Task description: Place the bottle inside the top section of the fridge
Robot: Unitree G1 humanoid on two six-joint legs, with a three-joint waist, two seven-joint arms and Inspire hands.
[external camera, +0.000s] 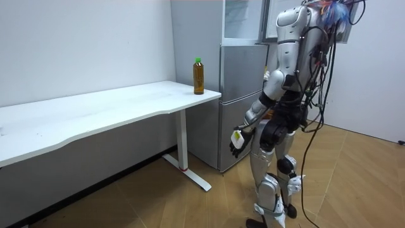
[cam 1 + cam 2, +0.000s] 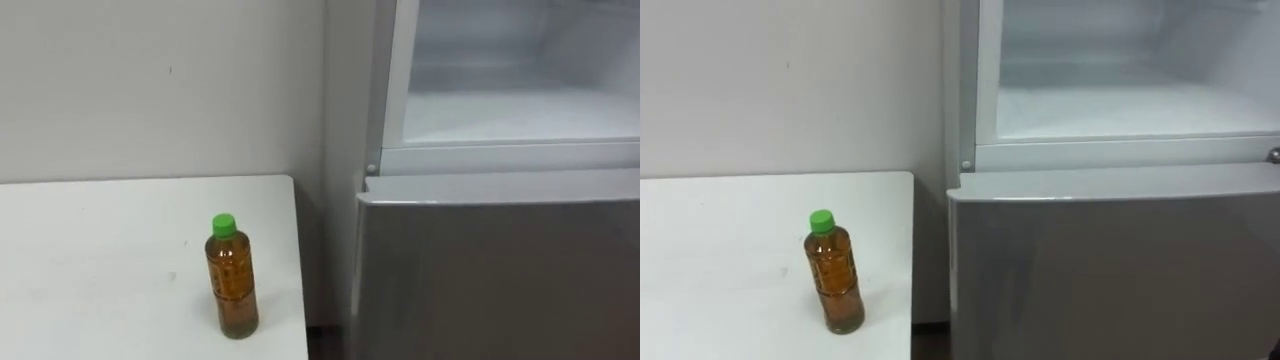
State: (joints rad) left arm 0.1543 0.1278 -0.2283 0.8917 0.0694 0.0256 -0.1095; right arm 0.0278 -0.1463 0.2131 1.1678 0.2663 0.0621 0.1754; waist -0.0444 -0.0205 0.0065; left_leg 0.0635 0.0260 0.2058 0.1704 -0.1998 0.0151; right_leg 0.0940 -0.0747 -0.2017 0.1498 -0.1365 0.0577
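Note:
A bottle of amber drink with a green cap stands upright near the right front corner of the white table. In the room view the bottle is at the table end closest to the fridge. The upper fridge compartment is open, with a bare white inside. I stand in front of the fridge, the table on my left. My left hand hangs at thigh height with relaxed fingers, holding nothing, well below and apart from the bottle.
The closed grey lower fridge door fills the space under the open compartment. A narrow gap separates the table edge from the fridge side. A plain wall runs behind the table. The floor is wood.

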